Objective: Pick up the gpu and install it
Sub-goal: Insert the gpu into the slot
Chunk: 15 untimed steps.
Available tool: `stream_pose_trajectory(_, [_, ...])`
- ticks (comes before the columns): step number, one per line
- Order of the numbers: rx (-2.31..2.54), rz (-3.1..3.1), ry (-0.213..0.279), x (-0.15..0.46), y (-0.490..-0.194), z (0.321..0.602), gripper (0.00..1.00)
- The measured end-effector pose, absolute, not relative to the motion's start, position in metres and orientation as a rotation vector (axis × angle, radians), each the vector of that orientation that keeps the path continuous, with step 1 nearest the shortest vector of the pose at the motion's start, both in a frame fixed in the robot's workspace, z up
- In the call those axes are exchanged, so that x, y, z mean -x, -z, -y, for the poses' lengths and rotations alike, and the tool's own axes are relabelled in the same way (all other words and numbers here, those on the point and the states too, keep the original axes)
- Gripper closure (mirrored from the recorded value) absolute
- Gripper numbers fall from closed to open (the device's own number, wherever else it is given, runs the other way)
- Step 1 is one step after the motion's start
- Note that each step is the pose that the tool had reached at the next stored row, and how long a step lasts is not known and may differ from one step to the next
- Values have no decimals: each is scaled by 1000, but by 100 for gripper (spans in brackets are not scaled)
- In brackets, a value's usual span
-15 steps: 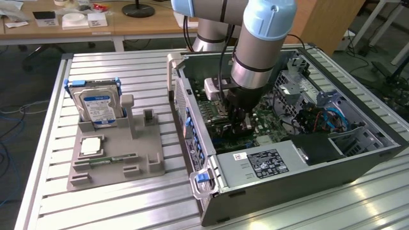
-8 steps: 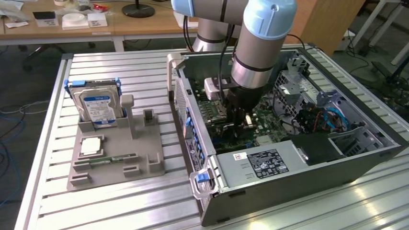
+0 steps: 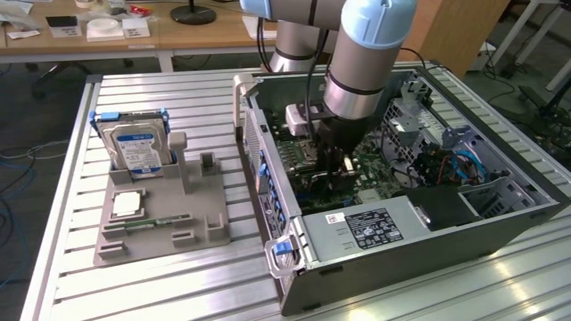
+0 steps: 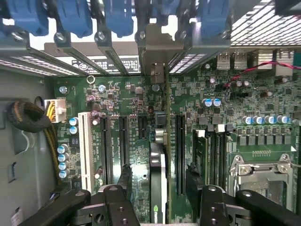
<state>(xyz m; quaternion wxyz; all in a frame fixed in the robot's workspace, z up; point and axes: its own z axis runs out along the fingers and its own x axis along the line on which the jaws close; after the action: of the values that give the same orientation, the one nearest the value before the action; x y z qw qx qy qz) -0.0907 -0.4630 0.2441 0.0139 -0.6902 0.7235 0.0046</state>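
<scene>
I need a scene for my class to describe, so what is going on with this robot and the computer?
A robot arm reaches down into an open computer case lying on a metal table. Its gripper is open, the fingers standing apart on either side of the gpu, which stands edge-on in a motherboard slot. A hard drive stands in a grey holder beside the case.

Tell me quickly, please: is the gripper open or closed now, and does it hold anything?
Gripper: open, holding nothing; its fingers stand apart on either side of the gpu, which sits upright on the motherboard.
</scene>
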Motion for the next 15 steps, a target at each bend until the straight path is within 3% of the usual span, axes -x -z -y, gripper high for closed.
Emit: stream_pose_trajectory(15, [2149, -2253, -14, 91, -287, 463, 42])
